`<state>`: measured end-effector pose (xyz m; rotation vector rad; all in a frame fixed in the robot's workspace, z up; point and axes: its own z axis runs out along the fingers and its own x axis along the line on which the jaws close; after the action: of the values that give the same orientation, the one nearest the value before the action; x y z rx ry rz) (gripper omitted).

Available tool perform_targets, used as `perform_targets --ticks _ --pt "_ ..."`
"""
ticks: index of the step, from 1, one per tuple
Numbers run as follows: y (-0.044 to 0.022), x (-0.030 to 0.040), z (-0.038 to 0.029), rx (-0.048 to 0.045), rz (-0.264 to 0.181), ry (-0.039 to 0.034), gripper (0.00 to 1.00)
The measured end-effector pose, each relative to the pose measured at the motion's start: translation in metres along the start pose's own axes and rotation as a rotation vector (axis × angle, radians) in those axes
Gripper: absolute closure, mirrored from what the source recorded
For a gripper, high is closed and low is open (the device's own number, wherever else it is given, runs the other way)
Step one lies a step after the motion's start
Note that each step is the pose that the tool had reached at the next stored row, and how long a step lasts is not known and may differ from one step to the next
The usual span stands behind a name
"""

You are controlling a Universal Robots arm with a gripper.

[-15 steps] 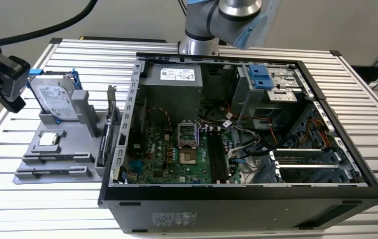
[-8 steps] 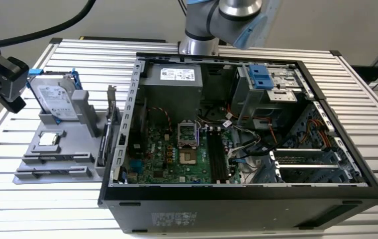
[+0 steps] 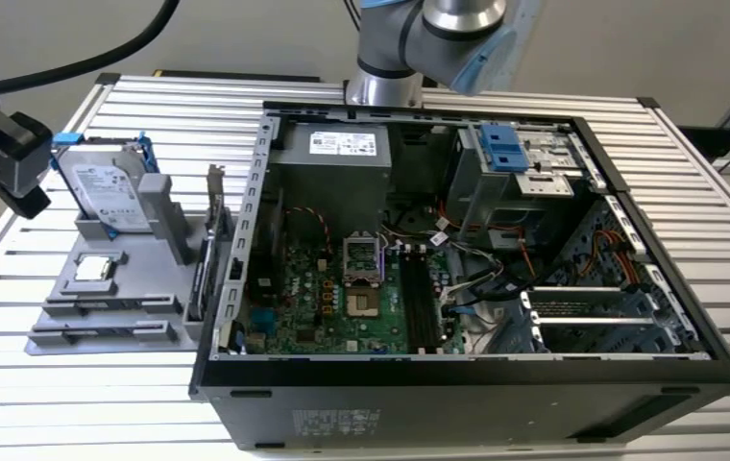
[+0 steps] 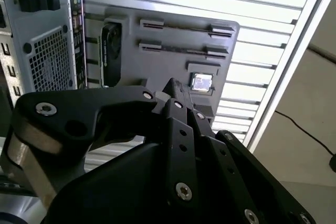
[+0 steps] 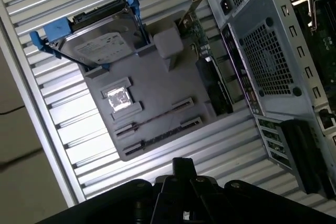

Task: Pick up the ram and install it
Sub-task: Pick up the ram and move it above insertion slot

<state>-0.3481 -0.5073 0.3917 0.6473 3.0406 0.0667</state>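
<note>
holder (image 3: 134,257): a flat grey parts stand on the slatted counter (image 3: 185,106), and your landmark for every line below.
ram (image 5: 157,119): a long, thin, dark strip standing on edge in the holder's long slot, the one nearer the processor chip (image 5: 119,98). You see it edge-on as a narrow dark line running almost the slot's full length, and its chips cannot be made out. In the second wrist view the ram (image 4: 181,50) reads the same way.
second slot (image 5: 164,138): parallel to the ram's slot and just beside it, toward the holder's outer edge. You cannot tell what it carries.
gripper (image 5: 181,162): black, hanging in the air high above the holder's slot end. It is well apart from the ram and touches nothing.
jaws: drawn together at the tips, with nothing between them.
hard drive (image 3: 107,187): silver, in a blue bracket, propped at a tilt at the end of the holder opposite the ram.
card (image 3: 215,235): set on edge along the holder's side, between the holder and the computer case.
computer case (image 3: 468,389): black, lying open just beside the holder, with its green board (image 3: 327,298) facing up.
</note>
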Motion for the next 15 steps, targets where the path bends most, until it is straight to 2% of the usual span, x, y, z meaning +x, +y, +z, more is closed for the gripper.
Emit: perform_targets --ticks 15 --pt "0.0 0.0 0.0 0.0038 0.113 -0.0027 1.0"
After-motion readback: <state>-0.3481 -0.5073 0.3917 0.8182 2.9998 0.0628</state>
